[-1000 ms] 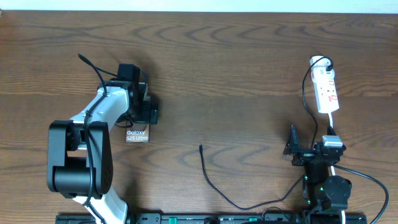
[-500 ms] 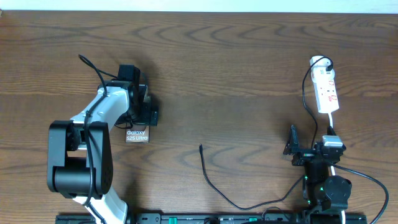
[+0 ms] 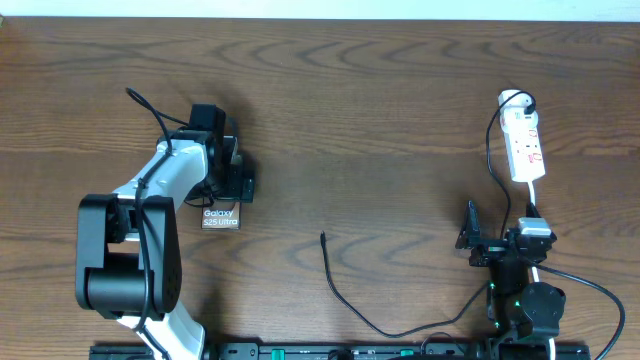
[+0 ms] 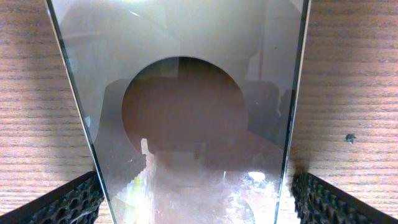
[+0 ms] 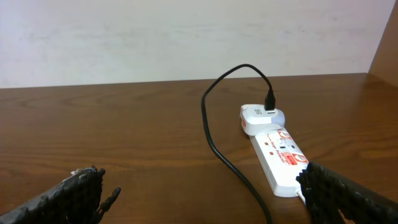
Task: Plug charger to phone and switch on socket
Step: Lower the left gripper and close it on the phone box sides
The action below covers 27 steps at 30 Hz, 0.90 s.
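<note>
The phone [image 3: 221, 216] lies flat on the table, its lettered end showing in the overhead view. My left gripper [image 3: 232, 180] is over it. In the left wrist view the glossy phone [image 4: 186, 93] fills the space between the fingers of the left gripper [image 4: 196, 202]. The fingers straddle its long edges, with a thin gap on the right. The charger's plug tip [image 3: 322, 236] lies loose at mid-table and its cable [image 3: 360, 318] curves toward the front right. The socket [image 3: 524, 145] lies at the far right and also shows in the right wrist view [image 5: 280, 155]. My right gripper [image 3: 497, 240] [image 5: 205, 196] is open and empty, short of the socket.
A white plug [image 5: 261, 117] with a black cord [image 5: 214, 137] sits in the socket's far end. A pale wall [image 5: 186, 37] runs behind the table's far edge. The left arm's body [image 3: 130, 260] covers the front left.
</note>
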### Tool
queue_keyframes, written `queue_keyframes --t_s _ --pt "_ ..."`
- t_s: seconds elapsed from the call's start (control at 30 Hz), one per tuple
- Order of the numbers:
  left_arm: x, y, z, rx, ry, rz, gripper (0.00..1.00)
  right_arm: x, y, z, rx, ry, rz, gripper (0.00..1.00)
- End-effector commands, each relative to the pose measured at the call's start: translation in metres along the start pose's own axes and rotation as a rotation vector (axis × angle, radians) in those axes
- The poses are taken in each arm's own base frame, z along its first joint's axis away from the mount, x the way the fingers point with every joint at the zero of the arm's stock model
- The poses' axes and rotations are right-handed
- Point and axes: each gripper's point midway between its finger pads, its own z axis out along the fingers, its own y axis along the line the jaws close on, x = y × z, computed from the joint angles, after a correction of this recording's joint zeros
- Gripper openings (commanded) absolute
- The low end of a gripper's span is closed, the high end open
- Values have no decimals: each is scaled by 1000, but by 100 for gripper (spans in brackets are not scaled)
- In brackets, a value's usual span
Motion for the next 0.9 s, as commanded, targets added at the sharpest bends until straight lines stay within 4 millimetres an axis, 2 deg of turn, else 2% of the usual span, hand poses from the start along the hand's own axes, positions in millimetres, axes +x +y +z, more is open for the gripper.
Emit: queue_keyframes --t_s 0.0,0.5,0.87 --pt "18 -2 15 7 61 -9 98 2 3 0 -10 5 8 99" --pt "15 -2 16 8 48 -8 99 2 3 0 -10 5 8 99" --pt "16 -2 16 7 50 -8 93 2 3 0 -10 5 8 99"
